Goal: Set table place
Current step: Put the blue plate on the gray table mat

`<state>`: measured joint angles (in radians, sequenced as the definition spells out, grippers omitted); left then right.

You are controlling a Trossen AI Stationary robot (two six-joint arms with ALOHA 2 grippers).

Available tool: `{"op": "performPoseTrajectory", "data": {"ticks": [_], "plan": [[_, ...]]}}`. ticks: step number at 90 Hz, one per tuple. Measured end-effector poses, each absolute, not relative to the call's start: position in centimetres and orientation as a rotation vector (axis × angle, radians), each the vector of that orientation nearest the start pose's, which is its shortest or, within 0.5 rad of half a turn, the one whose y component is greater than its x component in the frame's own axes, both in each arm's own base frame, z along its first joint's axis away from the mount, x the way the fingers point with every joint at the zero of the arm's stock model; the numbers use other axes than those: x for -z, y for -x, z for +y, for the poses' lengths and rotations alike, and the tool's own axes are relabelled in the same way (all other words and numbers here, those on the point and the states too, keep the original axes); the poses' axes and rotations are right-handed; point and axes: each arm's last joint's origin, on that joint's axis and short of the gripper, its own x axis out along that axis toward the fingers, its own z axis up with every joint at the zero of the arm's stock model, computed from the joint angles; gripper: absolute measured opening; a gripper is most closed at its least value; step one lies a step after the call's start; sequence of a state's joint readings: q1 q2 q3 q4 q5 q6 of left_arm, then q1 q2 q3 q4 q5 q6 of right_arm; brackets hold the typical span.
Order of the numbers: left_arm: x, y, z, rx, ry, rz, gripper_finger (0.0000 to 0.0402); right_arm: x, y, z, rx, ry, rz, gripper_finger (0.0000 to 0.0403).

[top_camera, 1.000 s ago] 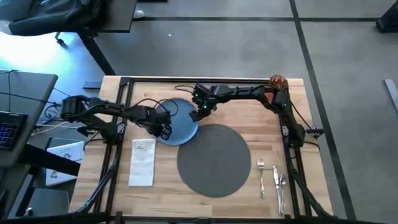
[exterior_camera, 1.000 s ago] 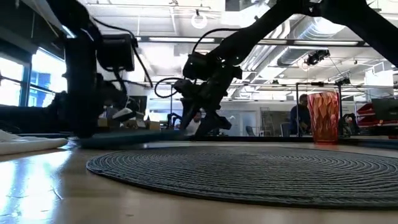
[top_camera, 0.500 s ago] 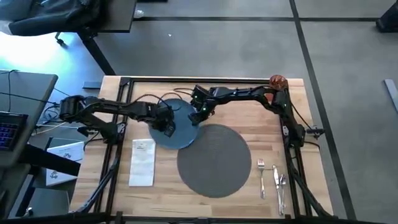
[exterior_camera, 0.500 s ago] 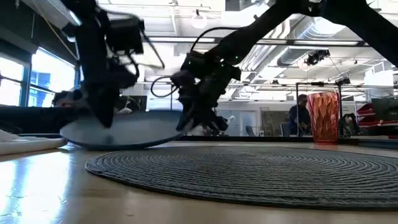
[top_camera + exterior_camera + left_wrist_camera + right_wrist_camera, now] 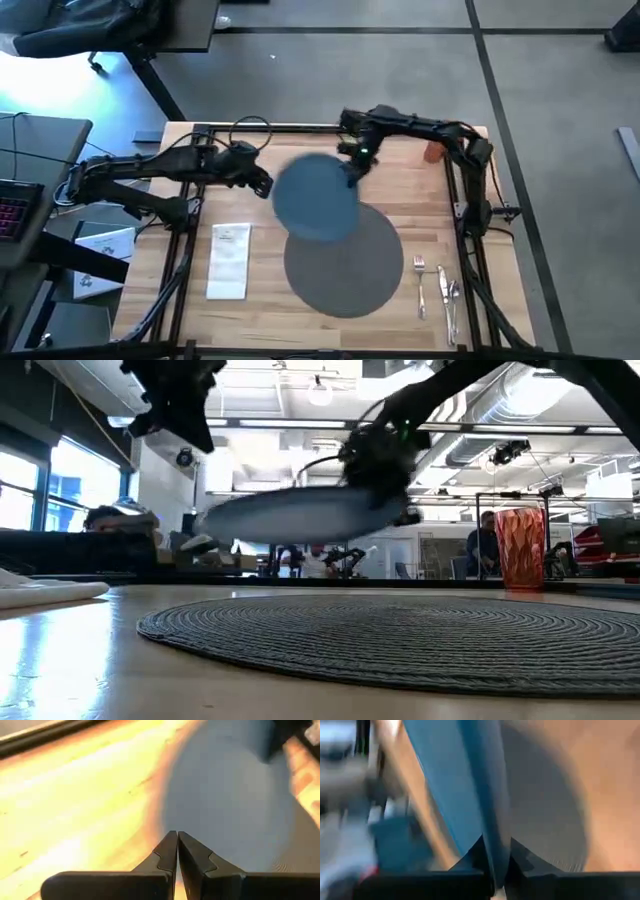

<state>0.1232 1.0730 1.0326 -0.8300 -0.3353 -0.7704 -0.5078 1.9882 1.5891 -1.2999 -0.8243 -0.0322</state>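
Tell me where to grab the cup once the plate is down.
Probably its side wall, about mid-height, coming in level from the mat side: the cup stands upright near the table's far right corner. The right gripper, shut on the plate's rim above the mat, is nearest; the left gripper waits shut beside the plate.

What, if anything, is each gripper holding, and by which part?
The right gripper holds the blue plate by its rim, lifted above the grey mat. The left gripper is shut on nothing.
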Motion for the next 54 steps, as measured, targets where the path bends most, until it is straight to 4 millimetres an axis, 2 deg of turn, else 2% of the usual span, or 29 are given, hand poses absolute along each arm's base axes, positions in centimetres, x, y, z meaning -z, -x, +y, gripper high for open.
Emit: {"op": "performPoseTrajectory", "data": {"ticks": [15,29,40,54], "plan": [[-31.5,-19.8,2.9,-0.735,0.609,0.644,0.0000,-20.3,-30.3,-10.5,-0.480,-0.969,1.450,0.0000],[-30.6,-19.9,2.2,-0.719,0.633,0.661,0.0000,-16.2,-29.1,-6.4,-0.505,-0.963,1.512,0.0000],[-29.7,-20.2,1.5,-0.705,0.651,0.690,0.0000,-14.0,-29.1,-4.6,-0.503,-1.008,1.478,0.0000],[-29.2,-20.7,0.9,-0.674,0.651,0.731,0.0000,-12.5,-29.5,-4.2,-0.478,-1.049,1.405,0.0000]]}}
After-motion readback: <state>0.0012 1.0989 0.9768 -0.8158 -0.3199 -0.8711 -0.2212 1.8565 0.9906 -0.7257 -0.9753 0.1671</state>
